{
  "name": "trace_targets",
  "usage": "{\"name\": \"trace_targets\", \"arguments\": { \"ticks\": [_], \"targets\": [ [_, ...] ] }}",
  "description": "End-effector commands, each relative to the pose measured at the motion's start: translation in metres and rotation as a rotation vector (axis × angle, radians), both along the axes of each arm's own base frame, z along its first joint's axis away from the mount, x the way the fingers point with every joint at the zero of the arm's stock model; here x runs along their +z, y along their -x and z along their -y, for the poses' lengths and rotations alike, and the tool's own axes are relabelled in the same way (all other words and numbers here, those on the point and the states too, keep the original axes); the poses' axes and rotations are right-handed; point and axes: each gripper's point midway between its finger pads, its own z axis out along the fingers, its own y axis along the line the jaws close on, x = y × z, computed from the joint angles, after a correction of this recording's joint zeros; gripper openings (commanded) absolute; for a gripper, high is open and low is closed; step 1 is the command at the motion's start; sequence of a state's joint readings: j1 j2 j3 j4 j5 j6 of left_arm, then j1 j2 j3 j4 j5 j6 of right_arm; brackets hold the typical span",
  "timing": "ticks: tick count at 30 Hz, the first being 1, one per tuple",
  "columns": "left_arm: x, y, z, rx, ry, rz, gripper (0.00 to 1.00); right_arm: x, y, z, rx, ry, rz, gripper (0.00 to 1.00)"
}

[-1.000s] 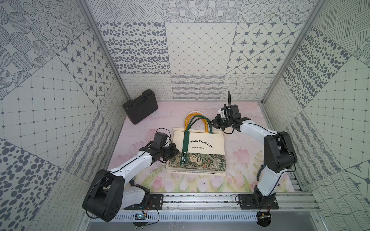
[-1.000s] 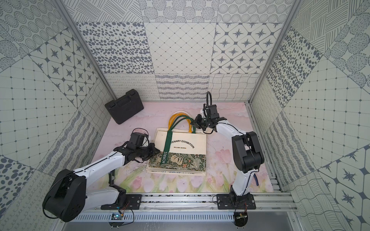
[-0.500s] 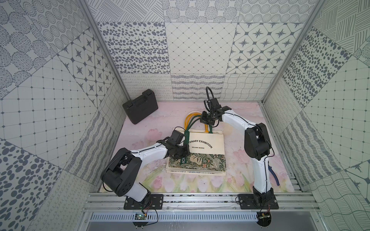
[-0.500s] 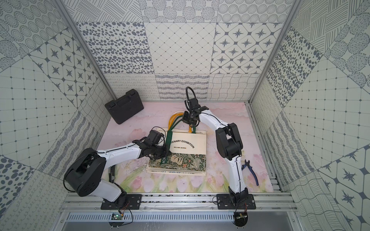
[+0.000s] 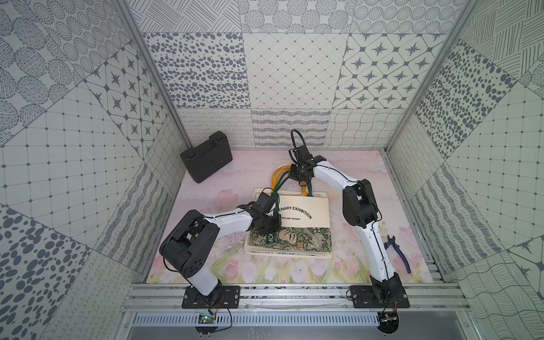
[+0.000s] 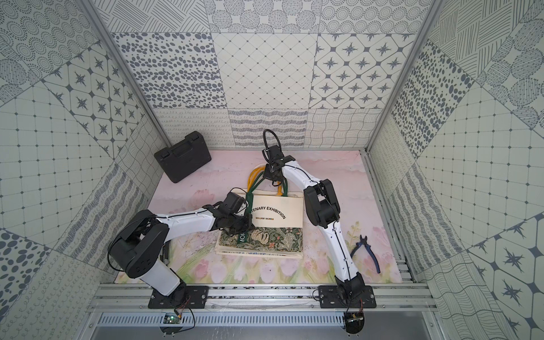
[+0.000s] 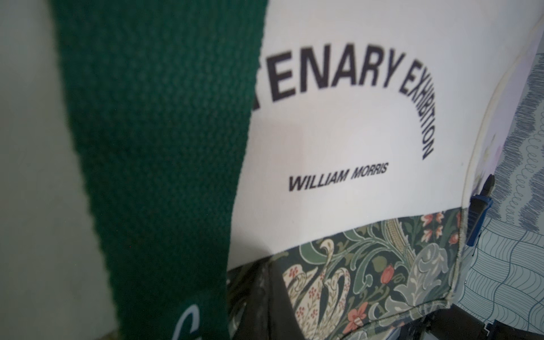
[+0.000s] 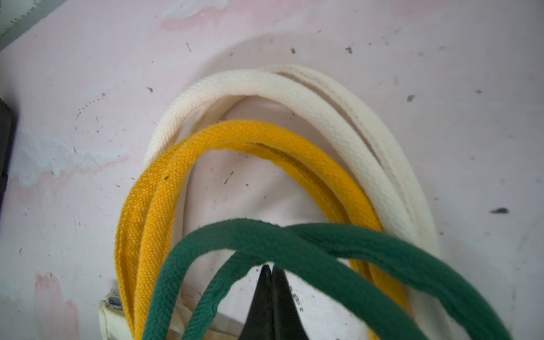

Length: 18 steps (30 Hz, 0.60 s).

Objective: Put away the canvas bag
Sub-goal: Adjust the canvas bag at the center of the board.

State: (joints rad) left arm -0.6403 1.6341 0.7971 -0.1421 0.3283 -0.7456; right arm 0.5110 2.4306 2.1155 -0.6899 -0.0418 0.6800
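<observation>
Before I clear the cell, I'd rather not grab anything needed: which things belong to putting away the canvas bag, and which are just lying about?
Job:
William Morris canvas bag
its green handles
probably the bags stacked beneath it

Lying about:
black hard case
blue-handled pliers

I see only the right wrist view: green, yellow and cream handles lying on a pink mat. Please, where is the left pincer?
Observer: The left pincer is at the left edge of the top bag, beside its green strap.
Operator: Thank you. Is anything else lying around?
Observer: Blue pliers lie near the right edge of the mat.
Operator: And at the far side?
Observer: A black case sits in the far left corner.
</observation>
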Motion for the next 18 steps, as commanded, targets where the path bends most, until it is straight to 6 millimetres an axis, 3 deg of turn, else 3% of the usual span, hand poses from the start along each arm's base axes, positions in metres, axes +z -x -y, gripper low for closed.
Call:
{"name": "trace_targets", "arguments": {
  "ticks": [1, 6, 12, 18],
  "targets": [
    [-0.014, 0.008, -0.012, -0.014, -0.083, -0.019, 0.00, 0.001, -0.011, -0.013, 0.018, -0.022, 0.045, 0.03],
    [-0.019, 0.013, -0.014, -0.017, -0.078, -0.035, 0.00, -0.007, -0.018, -0.030, 0.030, -0.113, 0.045, 0.04],
    [-0.023, 0.018, -0.017, -0.015, -0.080, -0.041, 0.00, 0.015, -0.032, -0.061, 0.059, -0.304, 0.130, 0.04],
    [-0.024, 0.021, -0.020, -0.009, -0.082, -0.044, 0.00, 0.030, -0.041, -0.068, 0.068, -0.340, 0.160, 0.04]
  ]
}}
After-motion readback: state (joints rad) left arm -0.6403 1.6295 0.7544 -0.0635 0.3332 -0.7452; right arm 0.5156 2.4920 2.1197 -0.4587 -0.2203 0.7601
